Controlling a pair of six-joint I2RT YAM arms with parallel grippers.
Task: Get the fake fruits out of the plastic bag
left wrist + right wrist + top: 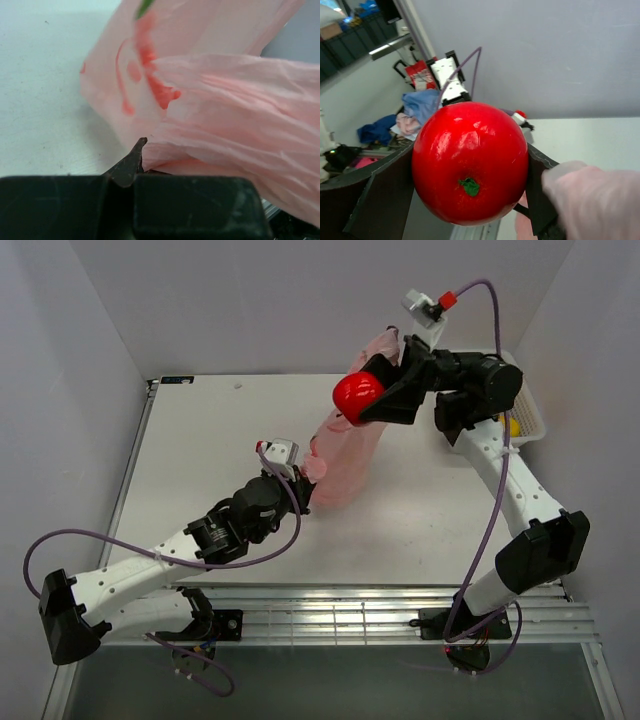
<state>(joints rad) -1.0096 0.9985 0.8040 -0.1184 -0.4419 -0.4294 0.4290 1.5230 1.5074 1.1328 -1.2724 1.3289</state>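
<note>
The pink plastic bag stands mid-table, its top pulled up toward the back. My left gripper is shut on a bunched edge of the bag at its near left side; one dark fingertip presses into the film. One of the fake fruits, a glossy red apple, hangs in the air over the bag's upper part, with my right gripper shut on it. The apple fills the gap between both fingers. Any fruits inside the bag are hidden.
A white lattice basket sits at the back right beside the right arm, with something yellow in it. Grey walls close in the table on three sides. A slatted rail runs along the near edge.
</note>
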